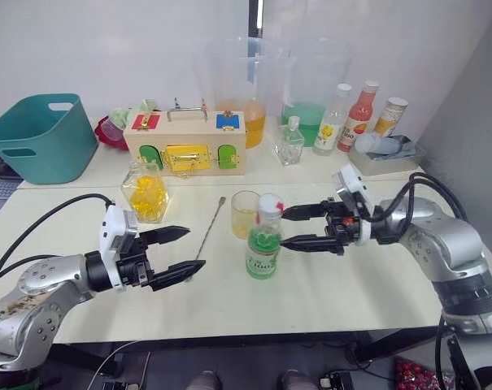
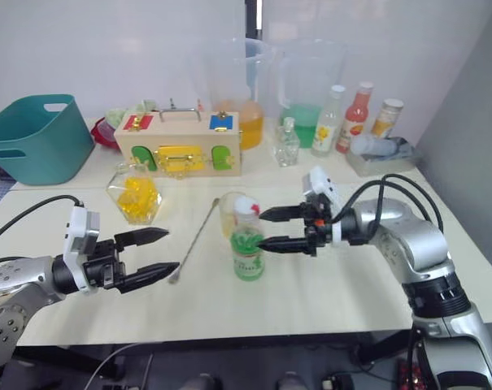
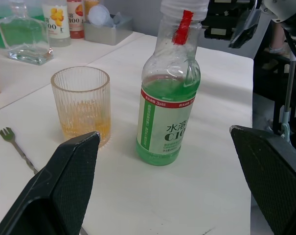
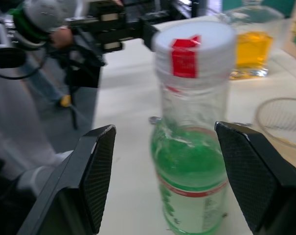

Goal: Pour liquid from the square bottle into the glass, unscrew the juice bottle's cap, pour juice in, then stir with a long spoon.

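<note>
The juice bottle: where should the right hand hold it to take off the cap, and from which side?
Probably grip the cap itself, coming level from the robot's right. The juice bottle stands upright, and the open right hand already faces its neck; the glass stands close behind-left.

Capped juice bottle [image 1: 263, 244] upright just beside the glass [image 1: 245, 214]

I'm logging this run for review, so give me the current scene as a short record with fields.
stage: glass holds some yellow liquid; cap on juice bottle
right gripper: open, fingertips just right of the juice bottle, not touching
left gripper: open, empty, left of the juice bottle
square bottle: upright on table, behind left gripper
long spoon: flat on table, left of glass
</note>
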You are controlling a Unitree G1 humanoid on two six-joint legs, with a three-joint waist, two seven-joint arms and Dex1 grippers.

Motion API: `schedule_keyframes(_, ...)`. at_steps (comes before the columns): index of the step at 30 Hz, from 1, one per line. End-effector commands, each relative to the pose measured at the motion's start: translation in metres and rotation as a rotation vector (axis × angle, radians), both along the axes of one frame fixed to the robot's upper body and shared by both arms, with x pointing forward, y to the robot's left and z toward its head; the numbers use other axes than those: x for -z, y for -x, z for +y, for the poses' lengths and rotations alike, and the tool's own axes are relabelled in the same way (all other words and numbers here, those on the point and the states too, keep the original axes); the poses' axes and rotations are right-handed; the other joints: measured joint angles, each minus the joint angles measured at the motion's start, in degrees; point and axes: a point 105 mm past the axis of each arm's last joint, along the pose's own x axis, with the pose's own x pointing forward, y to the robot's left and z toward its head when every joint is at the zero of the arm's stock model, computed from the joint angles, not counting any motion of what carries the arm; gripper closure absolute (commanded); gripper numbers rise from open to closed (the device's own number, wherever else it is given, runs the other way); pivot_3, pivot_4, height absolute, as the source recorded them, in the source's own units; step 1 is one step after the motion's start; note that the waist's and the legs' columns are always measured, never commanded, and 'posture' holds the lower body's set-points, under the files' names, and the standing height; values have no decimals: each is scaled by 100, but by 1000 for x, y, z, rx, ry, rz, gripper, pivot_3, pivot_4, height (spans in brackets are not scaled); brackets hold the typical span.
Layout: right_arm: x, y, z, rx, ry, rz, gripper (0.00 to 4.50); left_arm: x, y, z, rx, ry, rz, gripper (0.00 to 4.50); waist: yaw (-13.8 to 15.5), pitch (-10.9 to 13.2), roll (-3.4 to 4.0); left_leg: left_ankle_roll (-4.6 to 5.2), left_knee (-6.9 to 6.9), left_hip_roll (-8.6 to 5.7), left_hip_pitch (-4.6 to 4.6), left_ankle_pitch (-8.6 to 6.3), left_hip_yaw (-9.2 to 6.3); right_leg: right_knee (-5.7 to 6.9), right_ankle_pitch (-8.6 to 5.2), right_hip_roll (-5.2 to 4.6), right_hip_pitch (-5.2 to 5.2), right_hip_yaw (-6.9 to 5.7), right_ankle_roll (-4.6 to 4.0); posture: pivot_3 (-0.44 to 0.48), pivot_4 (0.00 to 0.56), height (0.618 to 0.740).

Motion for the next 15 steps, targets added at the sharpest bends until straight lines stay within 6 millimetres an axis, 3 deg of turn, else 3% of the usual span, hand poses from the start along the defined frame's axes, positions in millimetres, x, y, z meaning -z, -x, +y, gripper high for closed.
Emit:
schedule_keyframes(1, -14, -5, 0, -79, -1, -91, 1075, -11, 5, -1, -8, -10, -47, 0, 8, 0, 0, 0, 0, 0, 0, 0, 0, 0, 0, 0, 0, 0, 0, 0, 150, 740)
schedule_keyframes(7, -12, -36, 6, -81, 22, -167, 1075, -13, 8, -2, -25, -14, -56, 0, -22, 0, 0, -2, -3, 4, 7, -1, 3, 2, 4, 3, -2, 0, -6, 0, 150, 740)
schedule_keyframes(15, -10, -35, 19, -180, 12, -150, 1075, -17, 8, 2, -39, -28, -61, 0, 7, 1, 1, -10, -3, 2, -2, -5, 0, 3, 7, 0, -12, 1, -10, 0, 150, 740)
